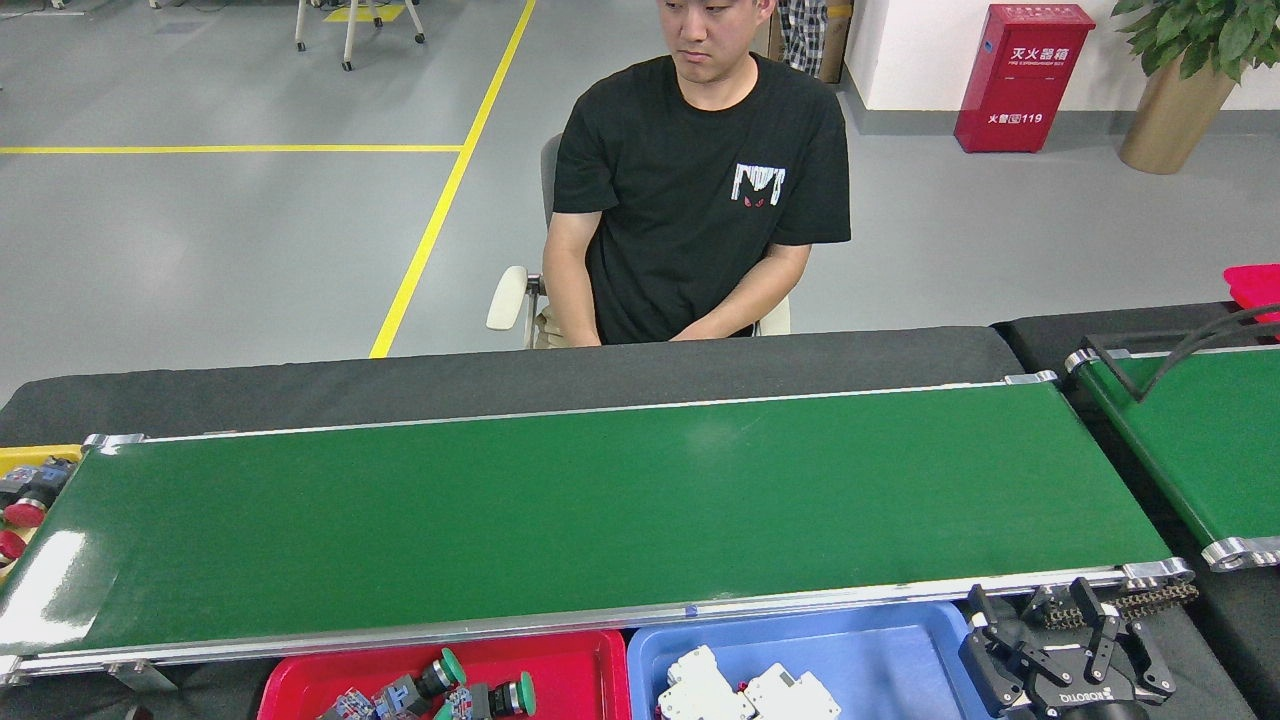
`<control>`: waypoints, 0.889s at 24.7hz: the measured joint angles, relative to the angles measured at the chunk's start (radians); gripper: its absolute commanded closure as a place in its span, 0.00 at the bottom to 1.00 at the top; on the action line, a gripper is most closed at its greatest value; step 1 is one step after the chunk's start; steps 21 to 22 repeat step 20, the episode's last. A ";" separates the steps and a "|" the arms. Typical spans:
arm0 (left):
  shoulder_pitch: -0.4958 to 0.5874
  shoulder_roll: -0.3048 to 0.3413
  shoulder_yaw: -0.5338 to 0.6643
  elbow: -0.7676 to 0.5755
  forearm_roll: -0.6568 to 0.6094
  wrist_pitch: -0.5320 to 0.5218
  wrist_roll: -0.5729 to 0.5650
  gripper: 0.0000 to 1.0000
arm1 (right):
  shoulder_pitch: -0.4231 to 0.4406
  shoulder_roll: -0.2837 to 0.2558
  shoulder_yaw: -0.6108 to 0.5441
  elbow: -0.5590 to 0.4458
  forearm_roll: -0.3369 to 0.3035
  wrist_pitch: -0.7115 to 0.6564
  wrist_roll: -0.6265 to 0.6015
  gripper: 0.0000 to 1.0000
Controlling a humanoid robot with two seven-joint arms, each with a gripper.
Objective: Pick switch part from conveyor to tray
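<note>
The conveyor, a long dark-green belt with silver rails, carries no switch part at this moment. Green-capped switch parts lie in the red tray below its near rail. Red-capped switch parts rest in a yellow bin past the belt's left end. My right gripper hovers at the bottom right, just beyond the blue tray's right edge, open with nothing between its fingers. My left gripper is out of view.
A blue tray with white parts sits beside the red one. A person sits behind the conveyor's far side. A second green belt crossed by a black cable stands at the right, and a drive chain at the conveyor's near right corner.
</note>
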 measured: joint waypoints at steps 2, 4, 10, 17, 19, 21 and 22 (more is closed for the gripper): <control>0.000 0.003 0.002 0.000 0.000 0.000 0.000 0.00 | -0.001 0.000 0.000 -0.001 0.000 0.000 0.000 0.00; 0.000 0.003 0.012 -0.001 0.000 0.000 0.000 0.00 | -0.001 0.000 0.000 -0.002 0.000 -0.003 0.000 0.00; 0.004 0.003 0.033 -0.004 0.001 0.001 0.000 0.00 | 0.000 0.000 0.000 -0.008 0.000 -0.006 0.000 0.00; -0.026 0.010 0.019 -0.004 0.001 0.002 0.000 0.00 | 0.004 0.000 -0.020 -0.008 0.000 -0.010 -0.001 0.00; -0.042 0.018 -0.005 -0.003 0.001 0.003 0.000 0.00 | 0.020 0.000 -0.043 -0.008 0.000 -0.009 -0.001 0.00; -0.049 0.024 -0.015 -0.003 0.001 0.003 0.000 0.00 | 0.023 0.000 -0.048 -0.008 0.000 -0.009 -0.001 0.00; -0.049 0.024 -0.015 -0.003 0.001 0.003 0.000 0.00 | 0.023 0.000 -0.048 -0.008 0.000 -0.009 -0.001 0.00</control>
